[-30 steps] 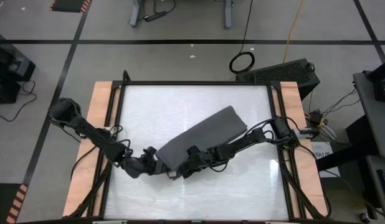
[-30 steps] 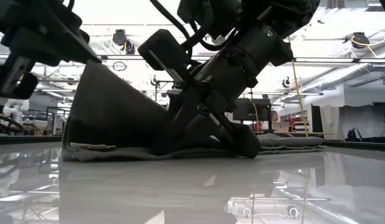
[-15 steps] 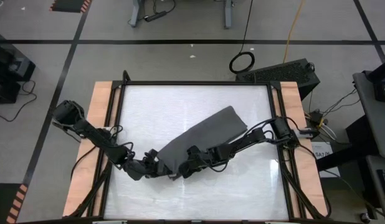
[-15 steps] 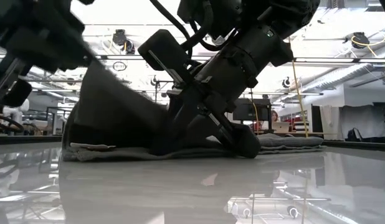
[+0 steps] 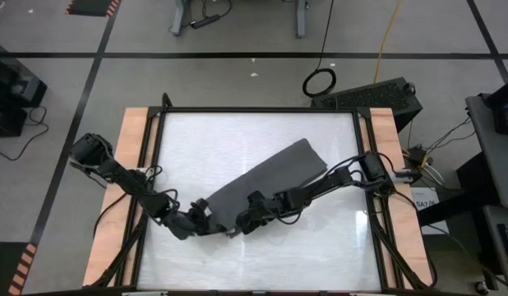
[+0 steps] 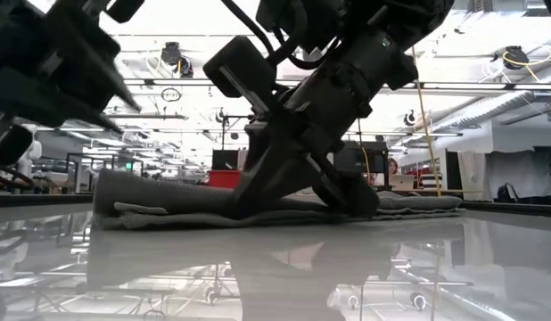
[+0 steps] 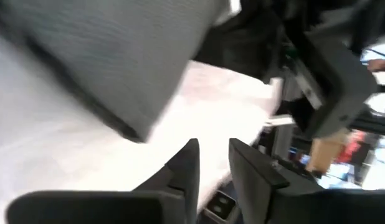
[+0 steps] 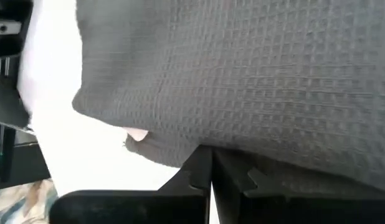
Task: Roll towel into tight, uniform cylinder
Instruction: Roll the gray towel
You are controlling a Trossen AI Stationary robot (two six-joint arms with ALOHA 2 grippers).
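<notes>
Towel [image 5: 266, 179] flat under closed right claw [image 5: 237, 225], beside empty, slightly parted left claw [image 5: 206, 219].

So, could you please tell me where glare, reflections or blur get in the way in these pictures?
High view: the white table is washed out by glare, the towel stays clear. Low view: the glossy tabletop mirrors the arms and ceiling lights; bright backlight leaves the arms as silhouettes. Left wrist view: heavily motion-blurred. Right wrist view: the towel's weave is sharp, the table beyond it blown out white.

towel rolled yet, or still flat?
Flat, not rolled. The towel lies as a low folded strip on the table; low view shows thin layers, no cylinder.
</notes>
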